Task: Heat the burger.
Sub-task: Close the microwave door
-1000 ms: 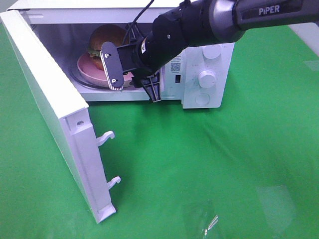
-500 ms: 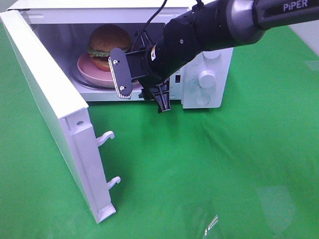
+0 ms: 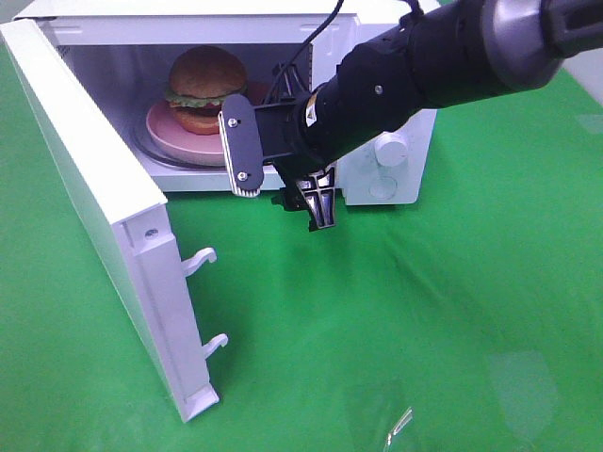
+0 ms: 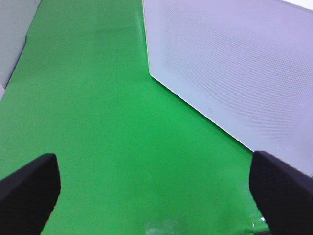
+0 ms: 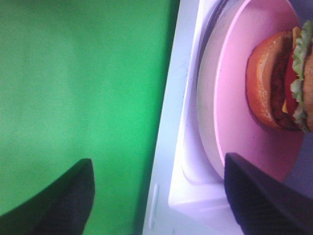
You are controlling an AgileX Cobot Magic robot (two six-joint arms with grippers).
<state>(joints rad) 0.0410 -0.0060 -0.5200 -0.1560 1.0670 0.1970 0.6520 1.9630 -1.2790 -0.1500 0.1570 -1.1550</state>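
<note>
Right claw (image 3: 280,177) (image 5: 159,196): released. Both fingers stand wide apart with nothing between them. It hangs just outside the microwave's open front, clear of the burger and the plate.
Left claw (image 4: 154,196): also released, with its fingers spread wide above bare green cloth and nothing between them. It does not show in the high view.
Burger (image 3: 205,87) (image 5: 279,83): inside the microwave, upright on the plate. It has a domed brown bun on top, frilly green lettuce under it, and red and yellow layers lower down.
Plate (image 3: 162,124) (image 5: 234,98): round and pink, lying on the turntable. The burger sits toward the plate's back part, and the near part is bare.
Turntable (image 3: 155,151) (image 5: 208,112): a pale round dish under the plate, with its rim showing on the near side.
Microwave (image 3: 415,160): white, at the far side of the table, with its chamber facing the high camera. The control panel on the right is partly hidden behind the right arm.
Knobs (image 3: 394,143): two, white and round, one above the other on the panel.
Door (image 3: 85,188): swung wide open to the left. Two white hooks (image 3: 200,259) stick out of its free edge, one above the other.
Right arm (image 3: 443,56): dark, reaching in from the upper right across the front of the panel.
Dotted panel (image 4: 234,63): white with a fine dot pattern, standing near the left claw. This view alone does not show what it belongs to.
Table (image 3: 424,330): covered in green cloth. A small glinting scrap (image 3: 400,421) lies near the front edge — too small to tell what it is.
</note>
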